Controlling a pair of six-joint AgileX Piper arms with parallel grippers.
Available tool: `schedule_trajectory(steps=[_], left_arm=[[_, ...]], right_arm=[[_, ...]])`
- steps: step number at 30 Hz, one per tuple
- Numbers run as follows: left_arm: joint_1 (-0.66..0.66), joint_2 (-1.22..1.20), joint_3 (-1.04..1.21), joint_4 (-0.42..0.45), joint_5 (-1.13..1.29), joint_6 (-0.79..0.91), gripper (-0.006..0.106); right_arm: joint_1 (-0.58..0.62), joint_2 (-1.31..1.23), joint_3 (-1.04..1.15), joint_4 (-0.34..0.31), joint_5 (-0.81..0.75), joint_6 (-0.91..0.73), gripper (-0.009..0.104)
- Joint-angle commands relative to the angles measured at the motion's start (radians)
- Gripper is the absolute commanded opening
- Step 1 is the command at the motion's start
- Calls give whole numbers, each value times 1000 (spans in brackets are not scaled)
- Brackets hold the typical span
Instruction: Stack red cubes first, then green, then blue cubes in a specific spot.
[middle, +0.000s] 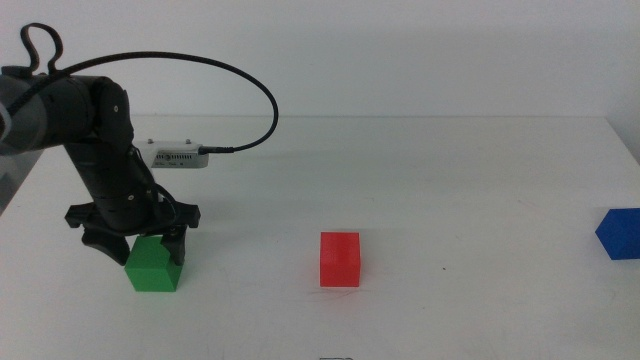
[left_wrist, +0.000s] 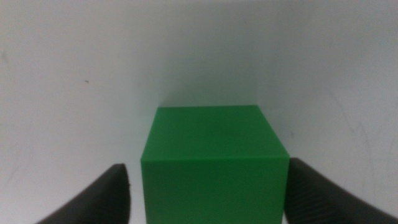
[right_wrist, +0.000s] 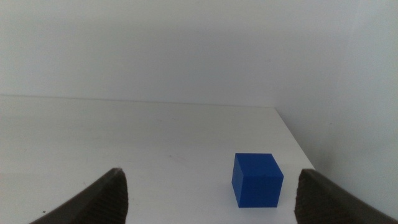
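- Green cube (middle: 153, 265) sits on the white table (middle: 450, 180) at the left side of the middle view, with the left gripper (middle: 133, 243) lowered over it from behind.
- From the left wrist view the green cube (left_wrist: 214, 163) lies between the two dark jaws, which stand spread on either side of it; a thin strip of table shows between the cube and the jaw on one side, while the other jaw is just beside the cube's edge, and I cannot tell whether it touches.
- The cube's underside looks flat on the table in the middle view, upright and not tilted.
- The left arm (middle: 95, 140) comes in from the left edge, and a black cable (middle: 250, 85) loops from it over to a small white box (middle: 180, 156) mounted on its wrist.
- The red cube (middle: 340, 259) stands alone near the middle of the table, well apart from the green one and from both grippers.
- The blue cube (middle: 620, 233) sits at the far right edge of the middle view, partly cut off by the frame, well apart from the red one.
- The right gripper (right_wrist: 205, 199) does not appear in the middle view; its own wrist view shows its jaws spread wide with nothing between them, and the blue cube (right_wrist: 257, 179) resting on the table ahead of them, near the table's edge.
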Motion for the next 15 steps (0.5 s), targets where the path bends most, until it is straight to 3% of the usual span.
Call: schedule_trajectory(steps=[1,10,15], left_arm=[[-1,-44,-20,-18,-9,-3,70],[-1,-49,-38,-49,37,-32,23],[-35,-90,-116,-81,134,-88,10]], right_arm=[[-7,-22,-29,-8,-73,-10,83],[-7,-22,-29,-8,-73,-10,83],[-7,-22,-29,-8,-73,-10,83]])
